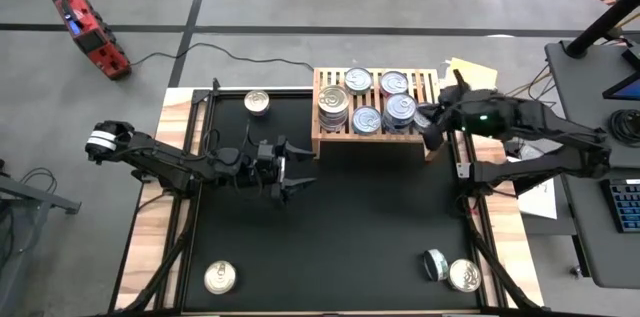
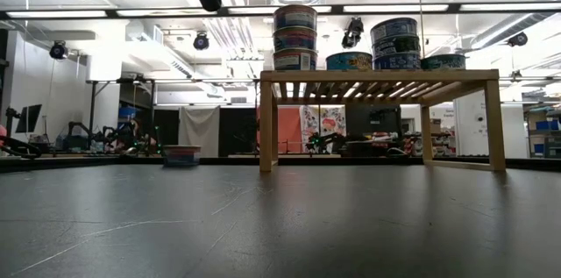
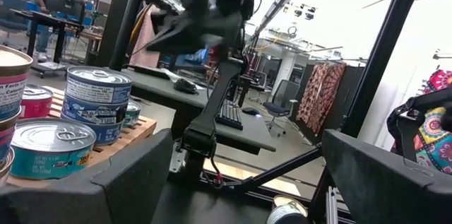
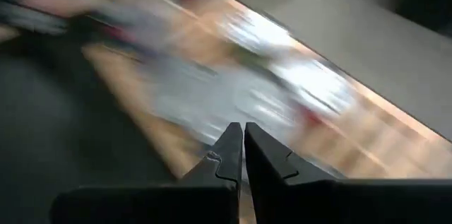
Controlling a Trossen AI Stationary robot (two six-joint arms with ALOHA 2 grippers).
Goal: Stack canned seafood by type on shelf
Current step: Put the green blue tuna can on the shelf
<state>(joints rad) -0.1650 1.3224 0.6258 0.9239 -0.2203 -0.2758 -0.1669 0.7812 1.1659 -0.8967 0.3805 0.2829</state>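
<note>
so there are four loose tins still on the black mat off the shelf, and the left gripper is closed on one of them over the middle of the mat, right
Not quite. The left gripper holds nothing: its fingers stand open and empty over the mat, as the left wrist view shows. The rest holds: the high view shows four tins off the shelf, at and.

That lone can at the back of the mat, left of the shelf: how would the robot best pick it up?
Probably from straight above, fingers closing across the round side wall. The can sits flat, lid up, on the mat, with free space all round and apart from the shelf, so any pair of opposite sides would do. The open left gripper is the nearer one; the right gripper is shut beside the shelf.
</note>
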